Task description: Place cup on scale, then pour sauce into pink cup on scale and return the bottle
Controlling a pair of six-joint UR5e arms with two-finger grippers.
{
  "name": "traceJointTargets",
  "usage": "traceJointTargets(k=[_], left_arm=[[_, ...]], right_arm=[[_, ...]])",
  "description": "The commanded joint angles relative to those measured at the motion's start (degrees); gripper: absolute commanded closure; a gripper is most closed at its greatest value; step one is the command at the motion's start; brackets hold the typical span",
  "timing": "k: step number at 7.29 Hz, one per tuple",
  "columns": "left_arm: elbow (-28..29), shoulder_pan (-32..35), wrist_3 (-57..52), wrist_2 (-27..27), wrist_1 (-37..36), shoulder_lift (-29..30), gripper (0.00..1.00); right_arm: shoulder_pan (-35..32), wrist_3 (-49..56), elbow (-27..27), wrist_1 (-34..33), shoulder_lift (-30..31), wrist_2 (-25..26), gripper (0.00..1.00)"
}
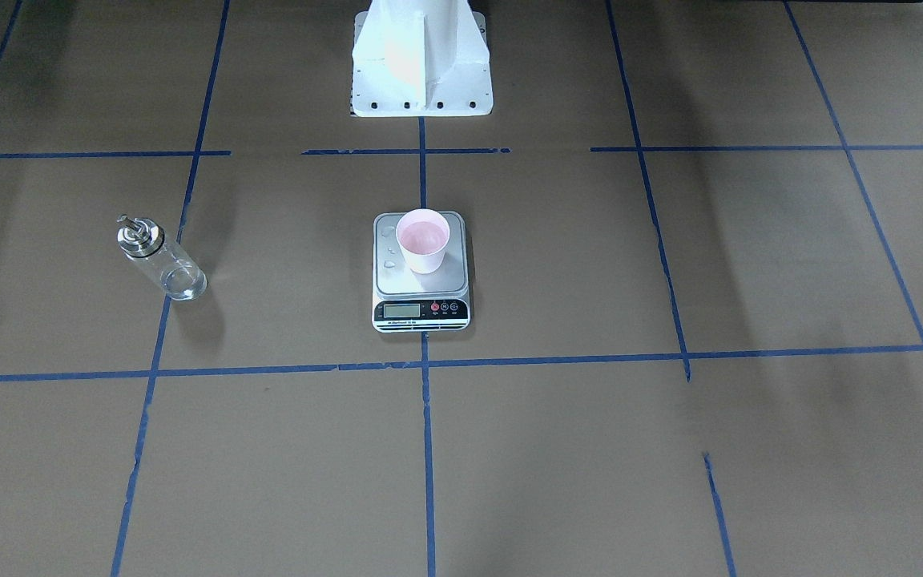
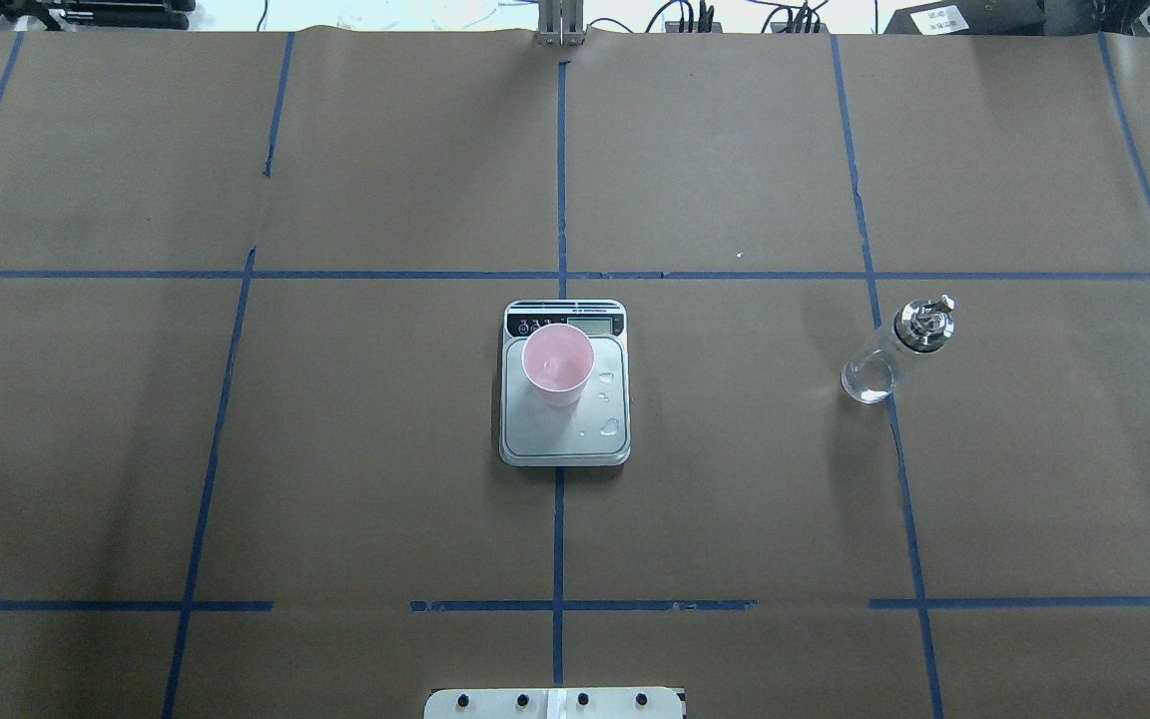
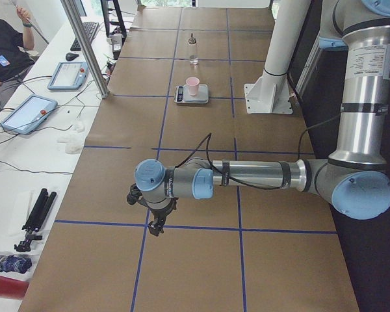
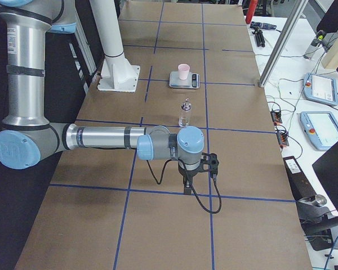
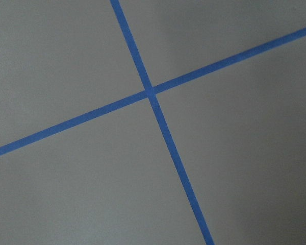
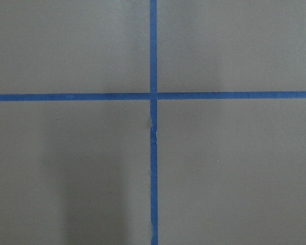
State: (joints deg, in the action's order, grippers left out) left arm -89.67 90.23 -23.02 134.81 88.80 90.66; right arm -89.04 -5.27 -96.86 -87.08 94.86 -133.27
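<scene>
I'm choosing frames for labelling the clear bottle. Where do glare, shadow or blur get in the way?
Front-facing view: the white pedestal is overexposed; the bottle is sharp, with a soft shadow beside it. Overhead view: its glass nearly blends into the brown paper, only the cap glints. Side views: it is tiny. Wrist views: no bottle.

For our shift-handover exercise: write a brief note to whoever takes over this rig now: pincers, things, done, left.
Left pincer and right pincer: over bare table, away from everything; open or shut cannot be told.
Cup stands on the scale, apparently holding liquid.
Bottle upright on the table, robot's right side, apart from the scale.
Drops lie on the scale.
Nothing seems left.
</scene>
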Motion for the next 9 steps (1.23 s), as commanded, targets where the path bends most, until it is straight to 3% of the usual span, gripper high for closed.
traceJointTargets(k=[1, 9], left_arm=[[-0.9, 5.8, -1.1, 0.0, -0.9, 0.0, 0.0], [-0.7, 5.8, -0.8, 0.2, -0.6, -1.0, 0.0]], right_arm=[[0.1, 0.0, 0.0, 0.1, 0.1, 0.0, 0.0], [0.4, 0.1, 0.2, 0.0, 0.7, 0.4, 0.0]])
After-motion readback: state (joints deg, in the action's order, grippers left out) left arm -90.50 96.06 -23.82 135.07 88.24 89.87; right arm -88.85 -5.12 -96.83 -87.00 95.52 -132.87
